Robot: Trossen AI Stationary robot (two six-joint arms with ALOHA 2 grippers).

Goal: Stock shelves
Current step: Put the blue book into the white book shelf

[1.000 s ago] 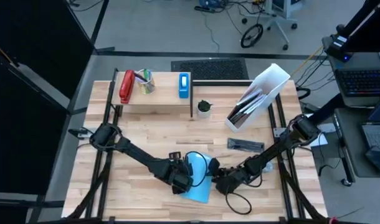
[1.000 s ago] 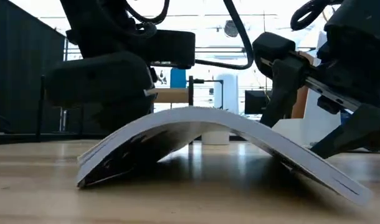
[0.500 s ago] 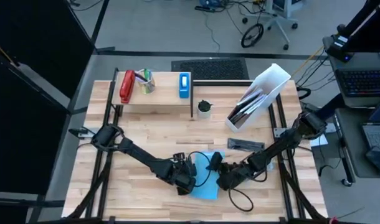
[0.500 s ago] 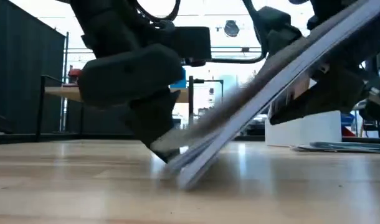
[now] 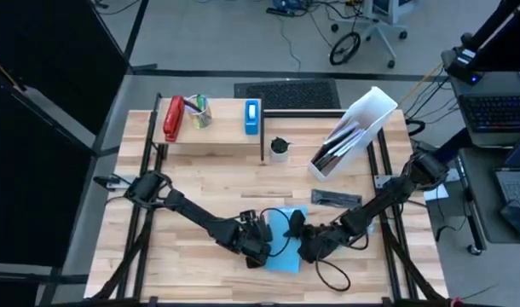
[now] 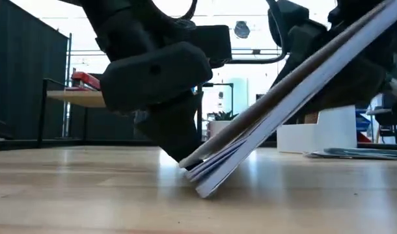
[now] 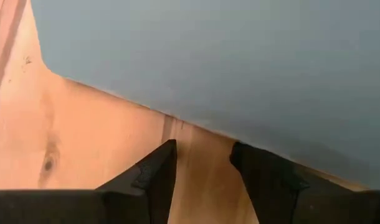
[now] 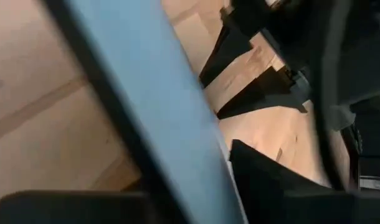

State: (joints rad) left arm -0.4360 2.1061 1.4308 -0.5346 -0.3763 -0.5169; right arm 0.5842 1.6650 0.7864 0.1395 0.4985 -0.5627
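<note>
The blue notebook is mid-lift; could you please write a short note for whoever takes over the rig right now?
Right gripper: shut on the blue notebook, holding one edge raised so it tilts steeply.
Left gripper: open, fingers low at the notebook's other edge, which rests on the table.
Wooden shelf holds a red stapler, pen cup and blue box. White file holder already holds dark folders; a dark plastic-wrapped package lies flat beside it.
Left to do: shelve the notebook, then the loose package.
</note>
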